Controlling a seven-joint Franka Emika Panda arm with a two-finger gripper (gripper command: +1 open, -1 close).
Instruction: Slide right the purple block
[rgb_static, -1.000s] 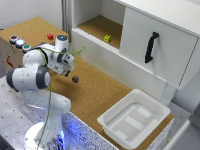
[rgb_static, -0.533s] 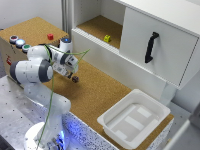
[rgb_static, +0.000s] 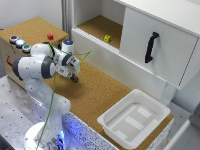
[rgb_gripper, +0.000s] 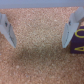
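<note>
The arm (rgb_static: 37, 67) bends low over the cork table (rgb_static: 100, 95), its gripper (rgb_static: 74, 78) pointing down at the surface near the front of the white cabinet (rgb_static: 150, 45). In the wrist view the gripper (rgb_gripper: 41, 36) stands wide, its two grey fingers (rgb_gripper: 8, 31) well apart with only bare cork between them, holding nothing. The purple block (rgb_gripper: 77, 42) shows at the edge of that view, just beside the outer face of one finger and outside the gap; whether it touches the finger cannot be told. It looks like a small dark purple cube, nearly black in the shade, with pale yellowish marks on the face toward the camera, too blurred to read. In the exterior view the block shows as a dark speck right at the gripper tips, beside the pale fingers. A red block (rgb_static: 50, 36) lies on the raised cork ledge toward the exterior view's left, near three coloured buttons (rgb_static: 19, 43). A yellow block (rgb_static: 107, 38) rests inside the open cabinet shelf. The cabinet door carries a black handle (rgb_static: 150, 47). A white tray (rgb_static: 134, 119) sits on the table toward the exterior view's right, well apart from the gripper
</note>
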